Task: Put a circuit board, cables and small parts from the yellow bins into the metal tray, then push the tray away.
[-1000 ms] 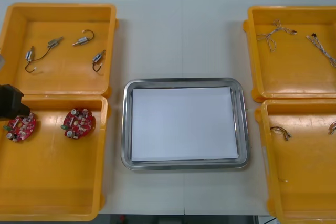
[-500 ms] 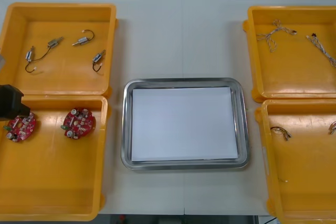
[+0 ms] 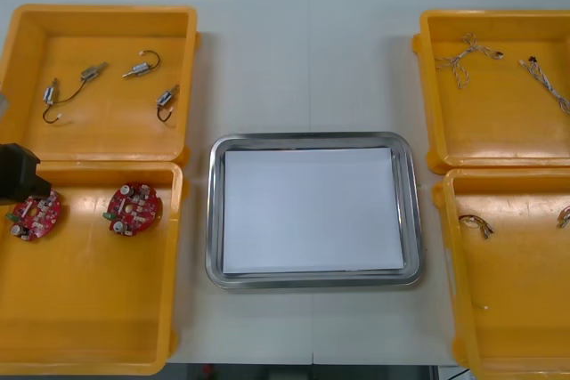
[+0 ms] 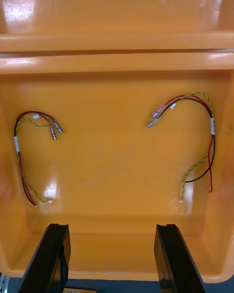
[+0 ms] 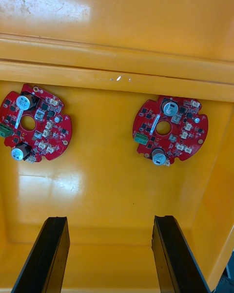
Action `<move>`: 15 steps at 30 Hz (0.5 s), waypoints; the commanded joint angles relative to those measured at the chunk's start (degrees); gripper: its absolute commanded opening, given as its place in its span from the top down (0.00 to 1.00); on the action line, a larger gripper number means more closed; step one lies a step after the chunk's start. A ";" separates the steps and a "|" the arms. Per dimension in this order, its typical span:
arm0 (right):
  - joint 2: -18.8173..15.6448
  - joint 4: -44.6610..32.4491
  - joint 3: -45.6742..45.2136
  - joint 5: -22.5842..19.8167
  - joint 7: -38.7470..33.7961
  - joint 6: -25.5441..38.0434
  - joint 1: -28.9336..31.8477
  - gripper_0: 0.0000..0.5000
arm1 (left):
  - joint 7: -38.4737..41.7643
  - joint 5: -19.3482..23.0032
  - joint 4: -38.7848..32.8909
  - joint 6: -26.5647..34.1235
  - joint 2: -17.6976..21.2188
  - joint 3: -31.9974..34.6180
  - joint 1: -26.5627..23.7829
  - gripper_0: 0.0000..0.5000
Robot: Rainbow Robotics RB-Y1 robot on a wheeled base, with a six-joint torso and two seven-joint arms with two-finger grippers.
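Note:
The metal tray (image 3: 310, 141), white inside, lies mid-table between the yellow bins. In the near left bin (image 3: 89, 327) rest two round red circuit boards (image 3: 34, 214) (image 3: 134, 208). My left gripper (image 5: 109, 219) hovers open over that bin's floor, a little short of the two boards (image 5: 35, 122) (image 5: 169, 129). A black part of the left arm (image 3: 16, 173) shows at the table's left edge. My right gripper (image 4: 111, 227) is open above the near right bin (image 4: 117, 44), with two red and yellow cables (image 4: 34, 151) (image 4: 195, 136) lying beyond its fingers.
The far left bin (image 3: 98, 17) holds several small metal parts (image 3: 89, 71) with black cables. The far right bin (image 3: 499, 20) holds two thin twisted cables (image 3: 463, 58). Red and yellow cables (image 3: 475, 223) lie in the near right bin. Bare table stretches beyond the tray.

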 commanded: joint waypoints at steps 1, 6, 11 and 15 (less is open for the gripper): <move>-2.45 -0.46 -1.87 -0.34 -2.58 0.16 0.72 0.00 | -4.66 -0.26 -0.24 0.36 2.49 1.68 -1.58 0.00; -2.45 -0.46 -1.87 -0.34 -2.58 0.16 0.72 0.00 | -4.66 -0.26 -0.24 0.36 2.49 1.68 -1.58 0.00; -2.45 -0.46 -1.87 -0.34 -2.58 0.16 0.72 0.00 | -4.66 -0.26 -0.24 0.36 2.49 1.68 -1.58 0.00; -2.45 -0.46 -1.87 -0.34 -2.58 0.16 0.72 0.00 | -4.66 -0.26 -0.24 0.36 2.49 1.68 -1.58 0.00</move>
